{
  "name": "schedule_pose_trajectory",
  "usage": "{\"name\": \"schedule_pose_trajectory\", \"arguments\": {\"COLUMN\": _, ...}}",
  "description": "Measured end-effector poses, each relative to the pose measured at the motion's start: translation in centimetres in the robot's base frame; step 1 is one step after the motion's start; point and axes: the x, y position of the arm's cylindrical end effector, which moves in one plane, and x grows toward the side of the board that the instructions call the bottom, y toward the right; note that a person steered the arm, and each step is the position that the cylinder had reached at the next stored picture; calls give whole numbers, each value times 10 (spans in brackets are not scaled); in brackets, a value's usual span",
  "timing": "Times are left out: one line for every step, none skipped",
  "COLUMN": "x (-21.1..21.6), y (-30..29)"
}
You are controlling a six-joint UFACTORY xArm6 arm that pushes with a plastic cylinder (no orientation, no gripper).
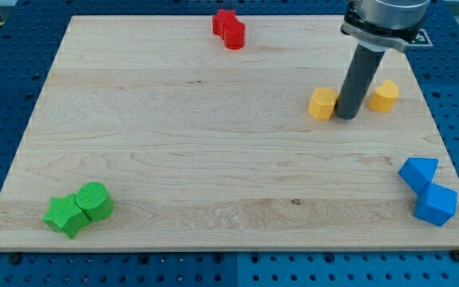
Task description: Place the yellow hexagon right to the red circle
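Two red blocks touch near the view's top edge: a round one, the red circle (pixel 235 35), and a lumpier red block (pixel 223 21) just up and left of it. Two yellow blocks lie at the right: the left one is the hexagon, and the right one is a rounded heart. One yellow block (pixel 322 104) is left of my rod and the other (pixel 384 95) is right of it. My tip (pixel 347 116) rests on the board between them, touching or nearly touching the left one. It is a small gap away from the right one.
The wooden board (pixel 213 159) sits on a blue perforated table. A green star (pixel 64 216) and a green circle (pixel 95 199) touch at the bottom left. Two blue angular blocks (pixel 418 173) (pixel 436 204) touch near the right edge.
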Motion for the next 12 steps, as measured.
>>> {"name": "schedule_pose_trajectory", "arguments": {"x": 0, "y": -21}}
{"name": "schedule_pose_trajectory", "arguments": {"x": 0, "y": -24}}
{"name": "schedule_pose_trajectory", "arguments": {"x": 0, "y": -27}}
{"name": "schedule_pose_trajectory", "arguments": {"x": 0, "y": -32}}
{"name": "schedule_pose_trajectory", "arguments": {"x": 2, "y": -39}}
{"name": "schedule_pose_trajectory", "arguments": {"x": 2, "y": -42}}
{"name": "schedule_pose_trajectory", "arguments": {"x": 2, "y": -42}}
{"name": "schedule_pose_trajectory", "arguments": {"x": 11, "y": -42}}
{"name": "schedule_pose_trajectory", "arguments": {"x": 17, "y": -42}}
{"name": "schedule_pose_trajectory", "arguments": {"x": 17, "y": -45}}
{"name": "schedule_pose_trajectory", "arguments": {"x": 7, "y": -57}}
{"name": "schedule_pose_trajectory", "arguments": {"x": -12, "y": -62}}
